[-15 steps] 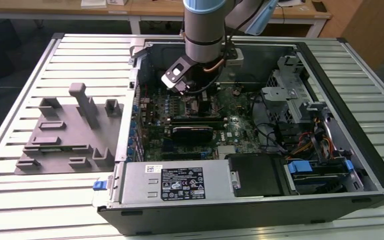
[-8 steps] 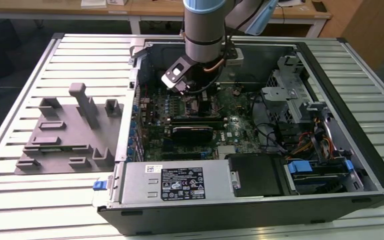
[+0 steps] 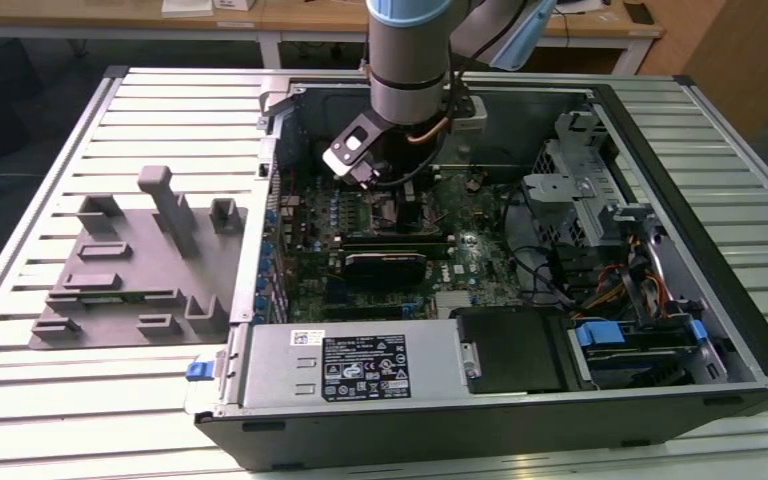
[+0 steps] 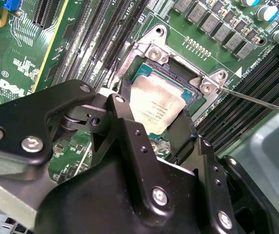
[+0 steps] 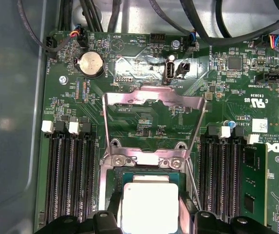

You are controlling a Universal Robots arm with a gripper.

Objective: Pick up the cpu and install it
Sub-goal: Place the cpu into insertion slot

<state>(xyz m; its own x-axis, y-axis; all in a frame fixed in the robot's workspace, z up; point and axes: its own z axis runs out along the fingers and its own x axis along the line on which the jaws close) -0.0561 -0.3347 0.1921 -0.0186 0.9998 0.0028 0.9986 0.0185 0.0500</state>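
Cpu (image 5: 150, 202) seated in the motherboard socket (image 5: 114, 181), hinged metal load plate (image 5: 154, 99) raised beside it, your tool (image 4: 153, 121) straddling it, fingers (image 4: 183, 130) closed against its opposite edges.

Open computer case (image 3: 491, 430) on a slatted table (image 3: 37, 400).
A grey plastic tray (image 3: 91, 300) lies beside it; a round battery (image 5: 91, 64) sits on the green board (image 5: 236, 87).
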